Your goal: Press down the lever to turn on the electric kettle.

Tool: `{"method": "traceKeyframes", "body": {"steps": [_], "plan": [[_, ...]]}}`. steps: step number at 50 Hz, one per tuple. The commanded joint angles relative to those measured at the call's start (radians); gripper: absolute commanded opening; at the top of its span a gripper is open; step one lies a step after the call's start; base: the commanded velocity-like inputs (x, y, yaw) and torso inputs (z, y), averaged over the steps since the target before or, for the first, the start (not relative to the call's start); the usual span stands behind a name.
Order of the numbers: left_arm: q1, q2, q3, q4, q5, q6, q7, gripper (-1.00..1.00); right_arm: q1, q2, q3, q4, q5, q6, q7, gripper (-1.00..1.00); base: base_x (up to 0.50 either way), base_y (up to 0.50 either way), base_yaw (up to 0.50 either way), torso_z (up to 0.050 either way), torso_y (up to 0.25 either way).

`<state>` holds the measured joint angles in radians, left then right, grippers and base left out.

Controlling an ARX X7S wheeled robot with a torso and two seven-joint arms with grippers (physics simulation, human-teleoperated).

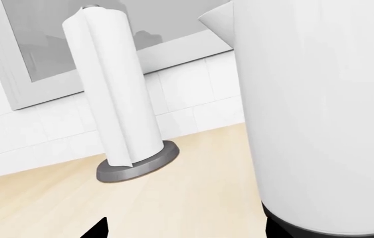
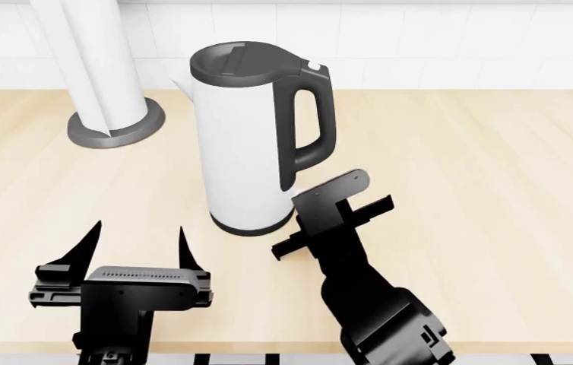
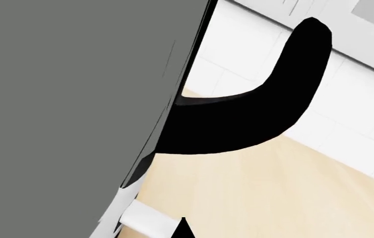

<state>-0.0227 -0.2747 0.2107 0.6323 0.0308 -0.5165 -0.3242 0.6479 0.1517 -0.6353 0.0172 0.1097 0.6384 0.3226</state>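
The electric kettle (image 2: 244, 144) stands upright mid-counter: white body, dark grey lid, dark loop handle (image 2: 310, 125) facing right. In the right wrist view its wall (image 3: 74, 99) and handle (image 3: 253, 114) fill the frame, and the lever (image 3: 147, 219), a small white tab, sticks out low by the base. My right gripper (image 3: 183, 229) is shut, and its single dark tip sits right against the tab's outer end. In the head view the right gripper (image 2: 332, 199) is low beside the kettle, under the handle, hiding the lever. My left gripper (image 2: 137, 237) is open and empty, front-left of the kettle.
A white paper-towel column on a round grey disc foot (image 2: 114, 125) stands at the back left, also in the left wrist view (image 1: 111, 94). A tiled wall (image 2: 449, 46) runs behind the wooden counter (image 2: 489, 198). The kettle's body (image 1: 319, 114) is close to my left gripper (image 1: 185, 230).
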Motion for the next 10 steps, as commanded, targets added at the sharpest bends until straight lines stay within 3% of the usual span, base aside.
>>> {"method": "traceKeyframes", "body": {"steps": [1, 10], "plan": [[-0.004, -0.002, 0.007, 0.003, -0.002, -0.002, -0.003, 1.0, -0.056, 0.034, -0.06, 0.19, 0.034, -0.035, -0.048, -1.0, 0.0, 0.0, 0.0, 0.0, 0.0], [-0.004, -0.005, 0.01, 0.008, -0.003, -0.004, -0.007, 1.0, -0.04, 0.038, -0.027, 0.177, 0.066, -0.027, -0.056, -1.0, 0.0, 0.0, 0.0, 0.0, 0.0]]}}
